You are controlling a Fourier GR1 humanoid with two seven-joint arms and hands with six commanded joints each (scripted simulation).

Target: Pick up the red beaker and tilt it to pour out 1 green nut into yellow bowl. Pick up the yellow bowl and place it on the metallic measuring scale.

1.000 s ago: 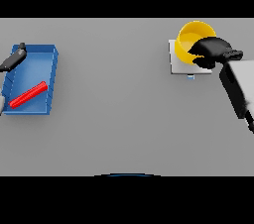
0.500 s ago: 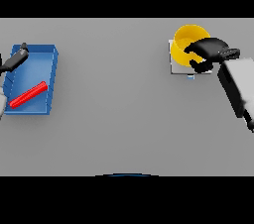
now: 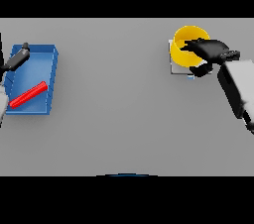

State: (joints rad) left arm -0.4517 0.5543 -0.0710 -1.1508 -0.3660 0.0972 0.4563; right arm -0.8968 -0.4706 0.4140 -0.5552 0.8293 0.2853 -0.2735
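The right hand (image 3: 208, 52) has slid a touch left since a moment ago and now reaches further across the yellow bowl (image 3: 187, 44), its fingers stretched over the near right rim and the thumb curled down by the bowl's near side. It reads as a loose clasp on the rim, though whether it truly grips I cannot tell. The bowl has shifted a little left and nearer: it sits on the metallic measuring scale (image 3: 174, 64), far right on the desk (image 3: 119, 119), the scale's pale plate peeking out at the bowl's left and near edges.

Over on the left, only the hand has moved, a little to the right. The red beaker (image 3: 28, 94) lies on its side, slanted, in the blue tray (image 3: 49, 77), and the left hand (image 3: 18, 58) hovers at the tray's far left corner, fingers fairly straight, holding nothing.

Between tray and scale the grey desk runs wide and bare, with open room toward the near edge too. The tray hugs the left edge of the view; the right arm comes in from the right side.
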